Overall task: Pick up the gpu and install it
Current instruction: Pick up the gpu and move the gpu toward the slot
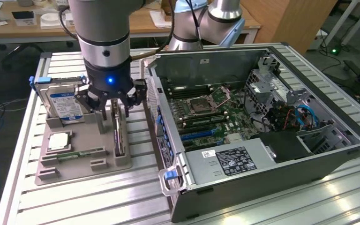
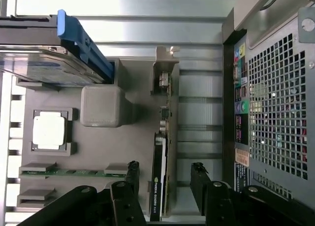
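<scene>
robotics lab by the looks of it, robot arm (image 1: 105, 33), slatted metal bench (image 1: 92, 199), opened PC case (image 1: 280, 182), parts jig (image 1: 83, 168), cluttered desks (image 1: 144, 24) behind

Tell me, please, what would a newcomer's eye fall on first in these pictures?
First, the open computer case on the exterior view's right, its motherboard exposed. On that view's left, the open gripper hangs over the gpu, which stands on edge in a grey holder, one finger on each side.

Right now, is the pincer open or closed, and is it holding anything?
Pincer: open, its fingers either side of the upright gpu, holding nothing.
</scene>
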Motion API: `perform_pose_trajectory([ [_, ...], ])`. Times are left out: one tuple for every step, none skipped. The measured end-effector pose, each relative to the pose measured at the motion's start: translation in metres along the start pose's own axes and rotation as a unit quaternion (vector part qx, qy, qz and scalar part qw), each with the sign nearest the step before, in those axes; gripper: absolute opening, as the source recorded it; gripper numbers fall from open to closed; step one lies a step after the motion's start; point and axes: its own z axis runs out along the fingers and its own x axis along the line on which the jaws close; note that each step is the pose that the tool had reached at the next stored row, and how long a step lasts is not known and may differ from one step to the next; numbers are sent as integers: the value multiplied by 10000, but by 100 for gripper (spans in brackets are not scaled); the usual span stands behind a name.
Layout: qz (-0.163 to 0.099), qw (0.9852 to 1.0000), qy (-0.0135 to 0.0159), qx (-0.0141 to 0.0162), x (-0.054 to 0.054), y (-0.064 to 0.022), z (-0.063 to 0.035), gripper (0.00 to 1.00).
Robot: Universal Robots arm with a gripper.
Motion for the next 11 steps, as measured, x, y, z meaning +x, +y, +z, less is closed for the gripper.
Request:
perform_pose_trajectory([
  [3, 10000, -2, 11, 0, -2, 15, 55],
  [11, 10000, -5, 16, 0, -3, 33, 55],
  [26, 10000, -7, 17, 1, 0, 53, 55],
  [38, 10000, -8, 17, 0, 5, 71, 55],
  [46, 10000, -10, 19, -1, 5, 90, 55],
  [49, 10000, -13, 25, -1, 2, 106, 55],
  [51, 10000, -17, 48, -1, 2, 115, 55],
  [52, 10000, -17, 61, -1, 1, 117, 55],
  [51, 10000, -16, 67, -2, 1, 118, 55],
  [51, 10000, -17, 82, -1, 1, 122, 55],
  [53, 9999, -18, 118, 0, 1, 127, 55],
])
